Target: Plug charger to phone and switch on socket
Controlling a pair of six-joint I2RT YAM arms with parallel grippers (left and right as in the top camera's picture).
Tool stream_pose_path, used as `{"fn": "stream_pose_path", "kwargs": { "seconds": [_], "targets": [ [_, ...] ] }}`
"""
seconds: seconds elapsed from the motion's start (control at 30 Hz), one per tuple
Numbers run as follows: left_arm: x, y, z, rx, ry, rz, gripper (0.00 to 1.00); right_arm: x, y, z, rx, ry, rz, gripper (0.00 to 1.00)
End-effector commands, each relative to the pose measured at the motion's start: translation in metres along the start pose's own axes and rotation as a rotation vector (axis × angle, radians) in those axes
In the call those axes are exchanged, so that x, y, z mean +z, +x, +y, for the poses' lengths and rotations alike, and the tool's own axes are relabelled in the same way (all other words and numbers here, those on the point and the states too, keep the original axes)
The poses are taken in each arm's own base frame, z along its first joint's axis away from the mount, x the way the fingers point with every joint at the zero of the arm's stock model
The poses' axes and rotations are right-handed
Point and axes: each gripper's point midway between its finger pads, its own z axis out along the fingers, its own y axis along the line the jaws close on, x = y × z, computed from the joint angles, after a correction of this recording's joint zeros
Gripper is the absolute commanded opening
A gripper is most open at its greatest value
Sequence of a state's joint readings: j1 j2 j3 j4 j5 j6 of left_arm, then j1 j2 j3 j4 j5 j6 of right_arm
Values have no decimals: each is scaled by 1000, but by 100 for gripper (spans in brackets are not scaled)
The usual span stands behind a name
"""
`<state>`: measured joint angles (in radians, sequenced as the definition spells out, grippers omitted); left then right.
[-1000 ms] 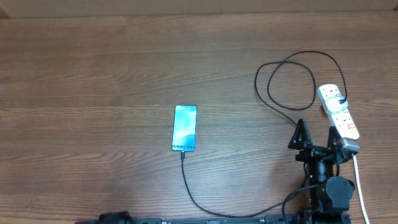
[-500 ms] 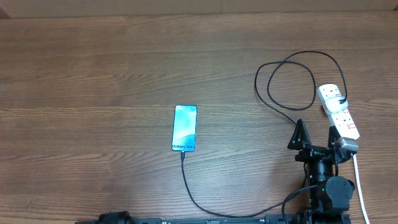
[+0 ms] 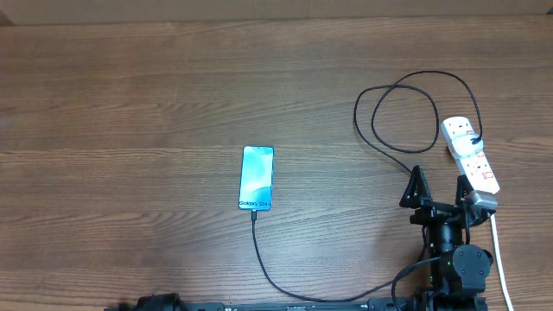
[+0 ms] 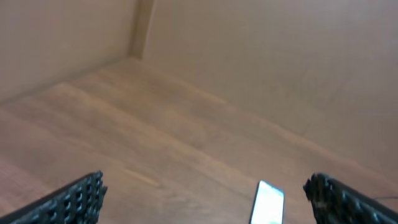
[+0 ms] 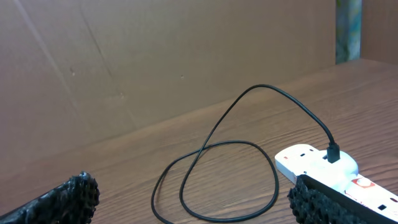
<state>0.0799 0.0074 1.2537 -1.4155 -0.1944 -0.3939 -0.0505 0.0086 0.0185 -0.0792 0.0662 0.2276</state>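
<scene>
change: none detectable against the earlier overhead views; right tool [image 3: 439,186], phone [image 3: 257,178] and charger [image 3: 406,112] all in the same places.
right tool: spread wide, gripping nothing; parked at the near end of the socket [image 3: 471,155], outer finger touching or overlapping that end from above, cannot tell which.
left tool [image 4: 205,186]: also spread wide and empty, held back over the near side of the counter [image 3: 130,104], facing the phone.
phone: flat at mid-counter, screen lit, well apart from the socket.
charger: white plug [image 5: 333,152] seated in the socket's far end, looped beside the strip, then running along the near edge and up to the phone's bottom edge; apparently plugged in already.
step in hand: probably the switching, with a red rocker [image 5: 360,183] just ahead of the right tool.
risk: an off-centre push sliding or tipping the light strip instead of flipping the switch; pressing the wrong rocker; snagging the loop and tugging the connector out of the phone.
hidden: rocker position too small to read; connector at the phone only a dark speck; cable lost under the right arm; socket's near part behind a finger in the right wrist view; white cord [image 3: 499,259] cut off at the frame edge.
</scene>
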Motion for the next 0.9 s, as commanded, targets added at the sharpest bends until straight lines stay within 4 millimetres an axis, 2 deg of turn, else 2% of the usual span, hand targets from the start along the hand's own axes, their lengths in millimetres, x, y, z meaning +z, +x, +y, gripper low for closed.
{"fn": "stream_pose_path", "kwargs": {
  "seconds": [0.0, 0.2, 0.33, 0.43, 0.53, 0.73, 0.87],
  "targets": [
    [50, 21, -13, 34, 43, 72, 100, 0, 4, 2, -23, -14, 6, 100],
    [136, 52, -51, 104, 224, 66, 99, 0, 4, 2, -23, -14, 6, 100],
    [180, 88, -52, 108, 248, 75, 100, 0, 4, 2, -23, -14, 6, 100],
    [204, 109, -48, 107, 247, 57, 100, 0, 4, 2, -23, -14, 6, 100],
    [221, 123, -46, 114, 262, 14, 100, 0, 4, 2, -23, -14, 6, 100],
    [238, 158, -41, 209, 283, 7, 100, 0, 4, 2, -23, -14, 6, 100],
    [238, 158, -44, 321, 292, -17, 100, 0, 4, 2, -23, -14, 6, 100]
  ]
}}
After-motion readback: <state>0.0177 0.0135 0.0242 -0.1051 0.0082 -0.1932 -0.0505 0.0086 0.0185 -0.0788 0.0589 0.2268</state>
